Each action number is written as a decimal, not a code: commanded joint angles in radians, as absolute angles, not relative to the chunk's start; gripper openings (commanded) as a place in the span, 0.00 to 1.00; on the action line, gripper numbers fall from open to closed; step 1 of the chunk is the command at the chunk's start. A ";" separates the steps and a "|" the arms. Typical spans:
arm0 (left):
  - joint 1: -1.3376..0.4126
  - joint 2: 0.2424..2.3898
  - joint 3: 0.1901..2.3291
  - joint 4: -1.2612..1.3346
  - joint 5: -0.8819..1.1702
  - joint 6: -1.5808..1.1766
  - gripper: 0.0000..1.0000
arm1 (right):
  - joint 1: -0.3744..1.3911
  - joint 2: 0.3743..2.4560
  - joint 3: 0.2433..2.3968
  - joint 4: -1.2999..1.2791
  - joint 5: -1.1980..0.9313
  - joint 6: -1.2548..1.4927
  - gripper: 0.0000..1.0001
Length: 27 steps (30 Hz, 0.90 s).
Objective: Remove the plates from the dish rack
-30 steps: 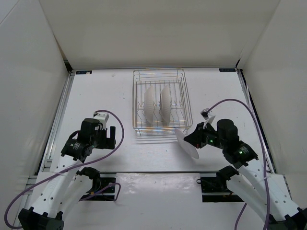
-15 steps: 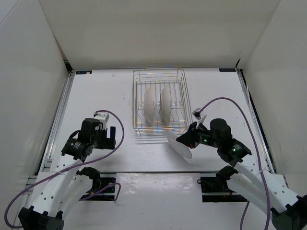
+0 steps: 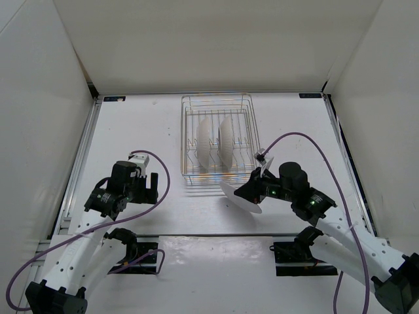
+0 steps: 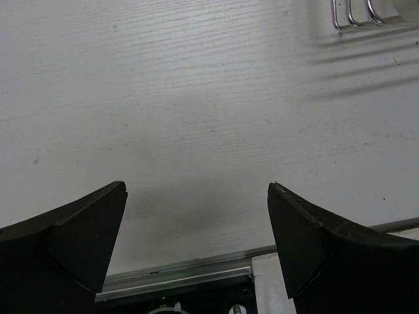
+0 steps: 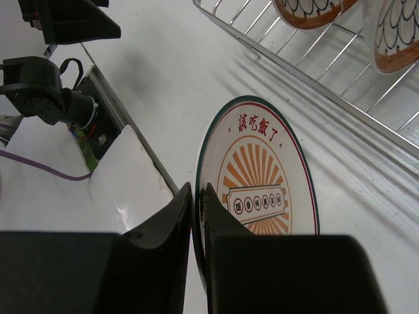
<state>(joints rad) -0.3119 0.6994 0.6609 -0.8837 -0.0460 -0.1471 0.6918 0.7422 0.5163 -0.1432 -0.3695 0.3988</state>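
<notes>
A grey-rimmed plate (image 3: 239,199) (image 5: 262,180) with an orange sunburst centre is held tilted above the table, just in front of the dish rack (image 3: 216,97) (image 5: 314,85). My right gripper (image 3: 253,191) (image 5: 198,190) has its jaws closed narrowly around this plate's near rim. Two brown-rimmed plates stand upright between the rack's wires, one on the left (image 3: 204,145) (image 5: 313,10) and one on the right (image 3: 226,140) (image 5: 396,39). My left gripper (image 3: 152,186) (image 4: 196,216) hangs wide open over bare table, left of the rack, holding nothing.
White walls enclose the table on three sides. A metal rail (image 3: 209,235) (image 4: 177,275) runs along the near edge by the arm bases. The left arm's base and purple cable (image 5: 46,91) show past the plate. A rack corner (image 4: 357,16) shows at the left wrist view's top right.
My right gripper has moved left with the grey-rimmed plate, which is still held tilted above the table. The left arm has stayed still.
</notes>
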 commanded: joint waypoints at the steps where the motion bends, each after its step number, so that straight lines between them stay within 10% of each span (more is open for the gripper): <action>1: -0.311 0.698 0.684 -0.885 -0.058 -0.149 1.00 | 0.704 0.801 0.437 -0.333 -0.305 0.390 0.12; 27: -0.311 0.692 0.684 -0.891 -0.052 -0.149 1.00 | 0.995 0.847 0.278 -0.259 0.104 0.357 0.00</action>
<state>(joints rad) -0.3119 0.6987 0.6609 -0.8890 -0.0456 -0.1471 0.9745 0.7628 0.3893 0.0769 -0.0528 0.3412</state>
